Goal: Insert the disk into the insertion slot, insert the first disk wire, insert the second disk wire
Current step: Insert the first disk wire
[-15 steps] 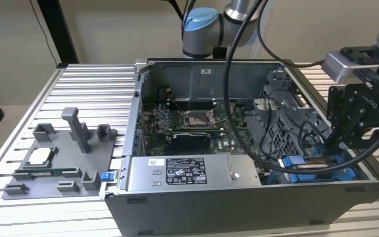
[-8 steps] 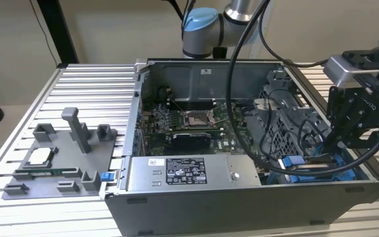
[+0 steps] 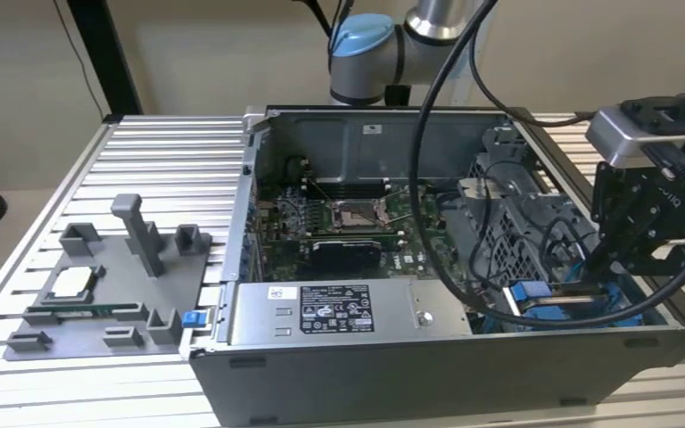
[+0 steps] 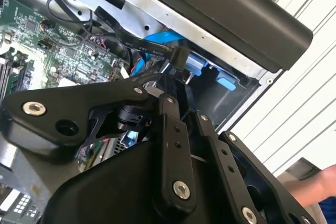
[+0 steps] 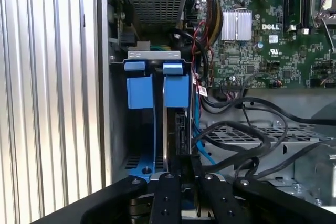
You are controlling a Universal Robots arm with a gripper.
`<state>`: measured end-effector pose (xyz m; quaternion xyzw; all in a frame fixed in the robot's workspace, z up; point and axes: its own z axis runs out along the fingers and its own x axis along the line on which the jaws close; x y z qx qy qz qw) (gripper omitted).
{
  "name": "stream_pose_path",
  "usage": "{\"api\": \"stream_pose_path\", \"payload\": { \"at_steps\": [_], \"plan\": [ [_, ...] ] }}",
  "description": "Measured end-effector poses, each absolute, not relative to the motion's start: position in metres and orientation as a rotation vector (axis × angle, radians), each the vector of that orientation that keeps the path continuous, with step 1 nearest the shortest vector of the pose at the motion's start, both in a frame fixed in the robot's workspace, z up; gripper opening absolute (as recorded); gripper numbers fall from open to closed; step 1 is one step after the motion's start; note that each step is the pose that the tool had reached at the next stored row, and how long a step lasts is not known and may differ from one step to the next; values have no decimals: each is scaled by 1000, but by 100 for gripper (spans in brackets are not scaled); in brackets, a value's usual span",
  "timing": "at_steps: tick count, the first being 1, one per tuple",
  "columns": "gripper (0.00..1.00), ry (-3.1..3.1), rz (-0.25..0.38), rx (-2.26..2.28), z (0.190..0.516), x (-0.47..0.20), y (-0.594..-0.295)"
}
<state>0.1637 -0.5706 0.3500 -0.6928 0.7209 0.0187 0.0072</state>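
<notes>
The disk (image 5: 177, 129) stands on edge in its bright blue carrier (image 5: 177, 90) inside the insertion slot (image 5: 152, 55), at the front corner of the open computer case on the exterior view's right. My gripper (image 3: 606, 267) reaches down into that corner, directly over the disk. In the second wrist view its fingers (image 4: 169, 114) stand close together, and the black plug (image 4: 180, 56) of a flat black disk wire (image 4: 147, 45) sits at their tips. A blue wire (image 5: 202, 151) runs beside the disk. The disk's lower end is hidden behind my gripper (image 5: 181, 169).
The grey power-supply box (image 3: 318, 312) lies along the case front, with the green motherboard (image 3: 342, 223) behind it. Loose black cables (image 5: 247, 140) cross the perforated cage beside the slot. A grey fixture tray (image 3: 104, 294) rests on the slatted table at the exterior view's left. A person's hand (image 4: 315, 187) is near the case.
</notes>
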Motion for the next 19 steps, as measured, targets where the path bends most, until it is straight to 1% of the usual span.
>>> {"api": "stream_pose_path", "payload": {
  "at_steps": [19],
  "plan": [
    [0, 2285, 58, -2133, 344, 163, -571]
  ]
}}
